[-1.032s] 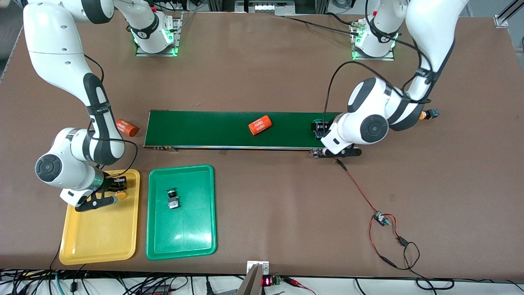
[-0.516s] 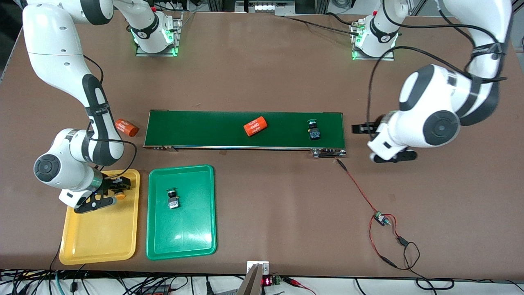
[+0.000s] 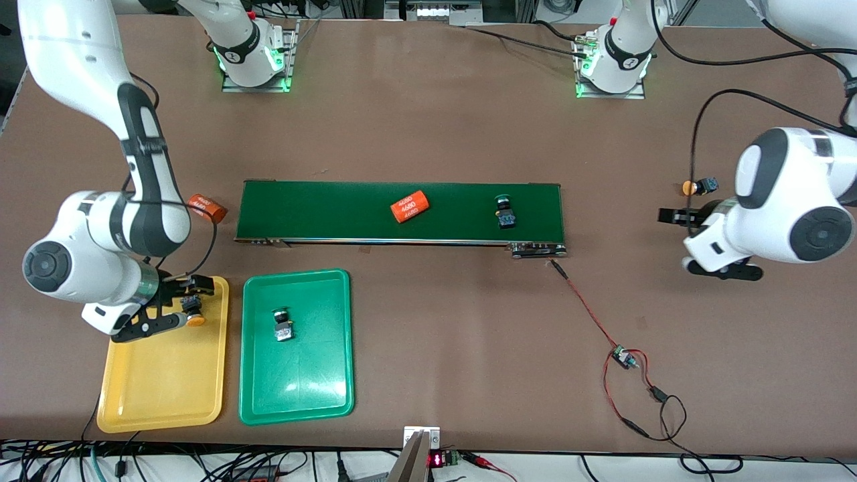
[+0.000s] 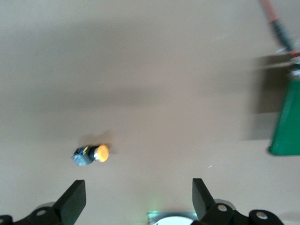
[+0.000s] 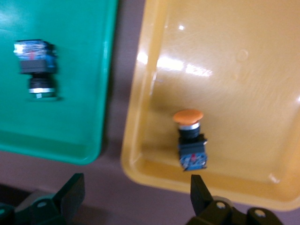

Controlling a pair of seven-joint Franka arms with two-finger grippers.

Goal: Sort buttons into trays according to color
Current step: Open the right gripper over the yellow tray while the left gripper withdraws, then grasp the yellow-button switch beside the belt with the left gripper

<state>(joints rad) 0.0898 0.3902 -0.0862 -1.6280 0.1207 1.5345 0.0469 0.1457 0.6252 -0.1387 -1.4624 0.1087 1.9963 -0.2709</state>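
Four buttons total, and reading the front view as a clock face, two are sorted. The green tray holds a green-capped button lying on its side near the middle. At its 9 o'clock sits the yellow tray, with an orange-capped button on its floor up in the 1 o'clock corner. The right end effector hangs over that corner with its jaws spread wide, well above the button and gripping nothing. So I'd say that drop is done, and the right arm has already lifted clear of the button. At 12 o'clock of the trays is the dark green belt, carrying an orange 4680 cylinder mid-belt and the second green button toward its 3 o'clock end. Another cylinder lies on the worktop just off the belt's 9 o'clock end. Leave both cylinders alone. Well apart at the belt's 3 o'clock, on the bare worktop, lies the last orange button, with the left end effector near it at its 7 o'clock, jaws wide open and empty. In the left wrist view the button sits off toward one finger, so my tip is to centre over it first. Then line the jaws up across the boxy body rather than the round cap, and drop low before closing.
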